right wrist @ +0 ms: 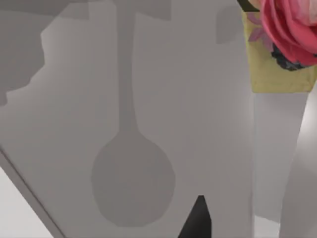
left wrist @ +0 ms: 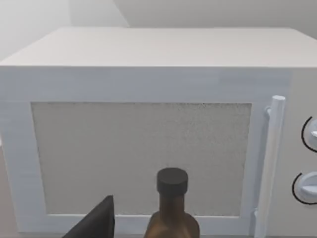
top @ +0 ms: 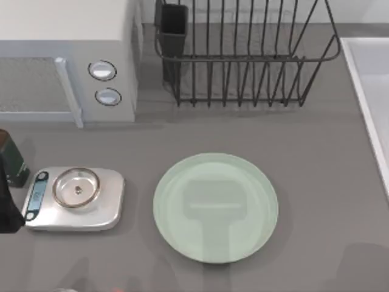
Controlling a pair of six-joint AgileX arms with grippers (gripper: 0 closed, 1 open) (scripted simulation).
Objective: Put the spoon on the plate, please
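1. In the right wrist view a red-pink flower is very close to the camera. It is a decoration with a yellow piece under it. On the grey table point(right wrist: 59, 124) a spoon-shaped shadow falls, and the spoon is not on the plate.
2. A dark tip of the right gripper point(right wrist: 198, 220) juts in beside that shadow. How far it is open, and whether it grips the spoon, cannot be told.
3. The left wrist view shows a dark tip of the left gripper point(left wrist: 96, 223) just beside a brown bottle point(left wrist: 172, 213) with a black cap. Its opening cannot be told either.
4. In the top view the plate point(top: 176, 182) lies flat at lower centre, with a blurred grey shape mirrored in its gloss.
5. The kitchen scale point(top: 109, 210) sits at lower left, near the plate but apart from it.
6. The microwave point(top: 67, 36) fills the upper left of the frame.
7. A dark wire dish rack point(top: 243, 59) stands at upper centre.
8. A white basin point(top: 371, 85) runs along the right edge.
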